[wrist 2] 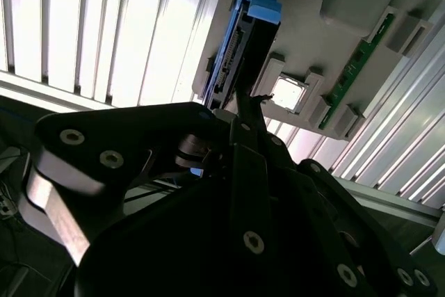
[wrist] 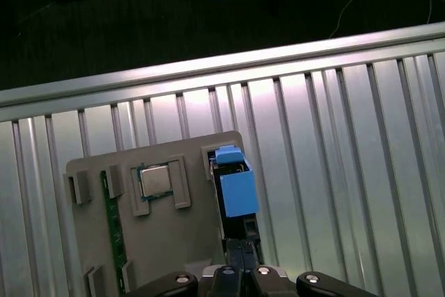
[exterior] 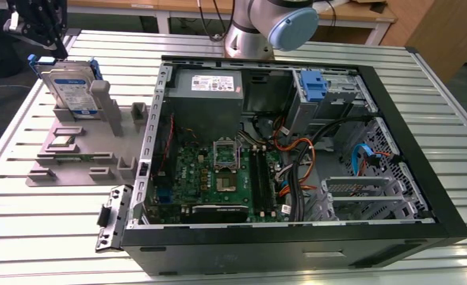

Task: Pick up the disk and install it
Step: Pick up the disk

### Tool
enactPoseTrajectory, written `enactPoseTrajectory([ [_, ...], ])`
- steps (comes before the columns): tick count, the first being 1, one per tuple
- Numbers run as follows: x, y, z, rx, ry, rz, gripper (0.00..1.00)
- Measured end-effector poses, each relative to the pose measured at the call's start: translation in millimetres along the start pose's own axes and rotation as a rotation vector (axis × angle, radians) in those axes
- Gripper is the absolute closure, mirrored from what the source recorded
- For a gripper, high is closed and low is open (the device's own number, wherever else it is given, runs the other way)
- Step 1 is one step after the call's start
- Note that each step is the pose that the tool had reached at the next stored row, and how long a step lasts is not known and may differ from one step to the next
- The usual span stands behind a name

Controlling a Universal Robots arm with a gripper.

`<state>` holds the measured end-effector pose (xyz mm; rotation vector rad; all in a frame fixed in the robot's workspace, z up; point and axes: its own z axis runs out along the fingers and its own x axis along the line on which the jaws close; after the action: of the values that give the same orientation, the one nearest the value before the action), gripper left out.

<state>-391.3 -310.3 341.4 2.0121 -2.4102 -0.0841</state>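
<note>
The disk (exterior: 69, 89) stands upright on its edge in a grey holder tray (exterior: 75, 148) on the slatted table, at the exterior view's left of the open computer case (exterior: 297, 148). It is silver with a white-and-blue label and sits in a blue carrier frame. My gripper (exterior: 55, 50) hangs just above the disk's top edge, with its black fingers drawn together and nothing between them. In both wrist views the disk (wrist 2: 240, 46) (wrist: 236, 193) shows edge-on right past the tips of my gripper (wrist 2: 247, 102) (wrist: 240, 252).
The grey holder tray (wrist: 174, 241) also carries a processor chip (wrist: 154, 180) and a green memory stick (wrist: 106, 220). Inside the case sit a grey power-supply box (exterior: 210, 83), a motherboard (exterior: 217, 172) and a drive cage with a blue bracket (exterior: 314, 86). The arm's base (exterior: 257, 29) stands behind the case.
</note>
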Motion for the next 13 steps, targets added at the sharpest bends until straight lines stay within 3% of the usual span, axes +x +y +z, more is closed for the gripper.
enactPoseTrajectory([
  [12,0.0,0.0,0.4,-0.0004,-0.0021,-0.003,0.89],
  [13,0.0,0.0,0.4,-0.0004,-0.0021,-0.003,0.83],
])
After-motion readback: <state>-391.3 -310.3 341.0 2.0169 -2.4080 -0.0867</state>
